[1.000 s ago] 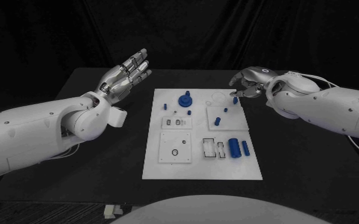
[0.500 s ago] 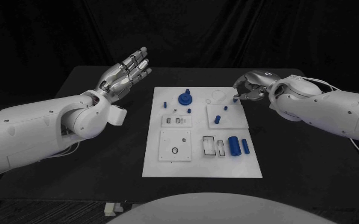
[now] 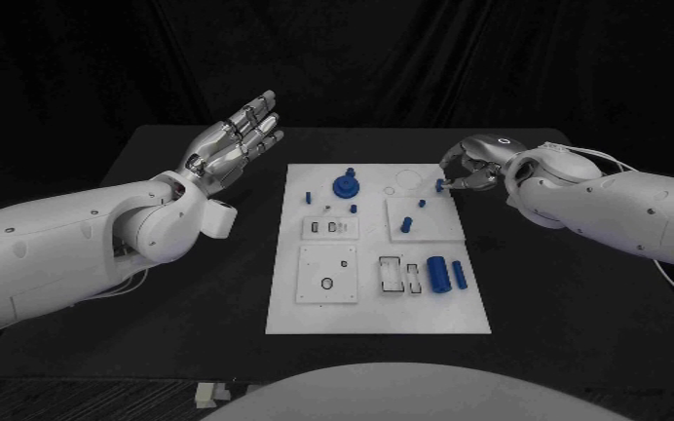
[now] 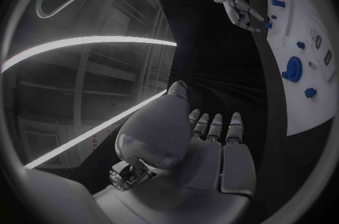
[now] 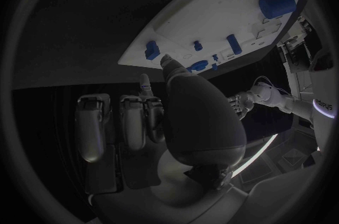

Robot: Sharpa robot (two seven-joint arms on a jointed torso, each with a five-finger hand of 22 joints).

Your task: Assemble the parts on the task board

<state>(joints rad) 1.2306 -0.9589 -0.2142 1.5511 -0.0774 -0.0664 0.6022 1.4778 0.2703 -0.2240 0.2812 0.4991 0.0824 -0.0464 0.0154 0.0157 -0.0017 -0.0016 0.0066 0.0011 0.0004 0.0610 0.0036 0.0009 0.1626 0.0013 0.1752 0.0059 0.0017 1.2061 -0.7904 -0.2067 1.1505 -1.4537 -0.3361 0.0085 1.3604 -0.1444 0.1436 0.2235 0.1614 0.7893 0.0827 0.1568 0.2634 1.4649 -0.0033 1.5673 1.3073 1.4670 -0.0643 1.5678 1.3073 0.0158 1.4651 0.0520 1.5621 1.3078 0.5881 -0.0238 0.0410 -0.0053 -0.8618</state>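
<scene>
The white task board point(image 3: 326, 316) lies in the middle of the black table. On it stand a blue gear point(image 3: 346, 187), small blue pegs point(image 3: 407, 225) and two blue cylinders point(image 3: 438, 275). My right hand point(image 3: 475, 166) hovers at the board's far right corner with its fingers curled in, and I see nothing in them. Its fingertips are close beside a small blue peg point(image 3: 439, 185) that stands on the board; the right wrist view shows this peg point(image 5: 152, 50) near the board's corner point(image 5: 130, 55). My left hand point(image 3: 236, 143) is raised left of the board, open, with its fingers stretched out.
Bare black table point(image 3: 562, 285) runs along both sides of the board. Rectangular slots point(image 3: 392, 276) and a small oval hole point(image 3: 327, 286) mark the board's near half. A black curtain hangs behind the table.
My right hand has come down a little and to the right, close beside the small blue peg at the board's corner. The left hand has not moved.
</scene>
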